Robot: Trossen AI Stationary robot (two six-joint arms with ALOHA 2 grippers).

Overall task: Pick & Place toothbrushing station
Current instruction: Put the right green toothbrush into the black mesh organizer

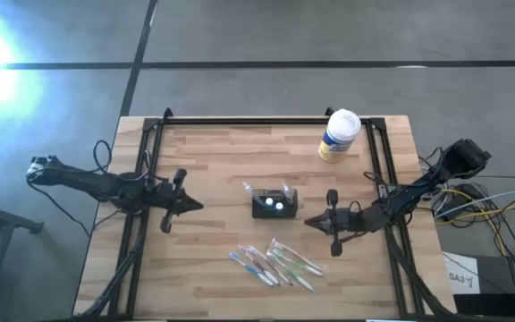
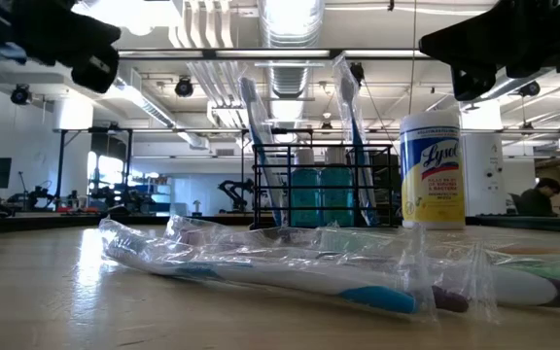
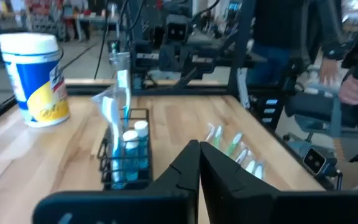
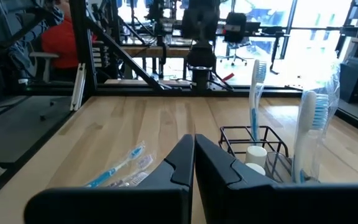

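Observation:
The toothbrushing station [image 1: 274, 204], a small black wire holder, stands on its base in the middle of the table. Two wrapped toothbrushes [image 2: 261, 146] stick up out of it, and two white caps show inside it [image 3: 135, 132]. My left gripper [image 1: 197, 205] hovers level to the left of the station, shut and holding nothing; its fingertips [image 3: 199, 147] point toward the station. My right gripper [image 1: 311, 220] hovers level to the right of the station, a little nearer the front edge. It is also shut and holds nothing [image 4: 194, 138].
Several wrapped toothbrushes [image 1: 275, 264] lie loose on the table in front of the station. A white-and-yellow wipes canister [image 1: 339, 136] stands near the far edge, right of the middle. Black frame rails [image 1: 266, 120] run along the table's far, left and right sides. People show beyond the table [image 4: 61, 37].

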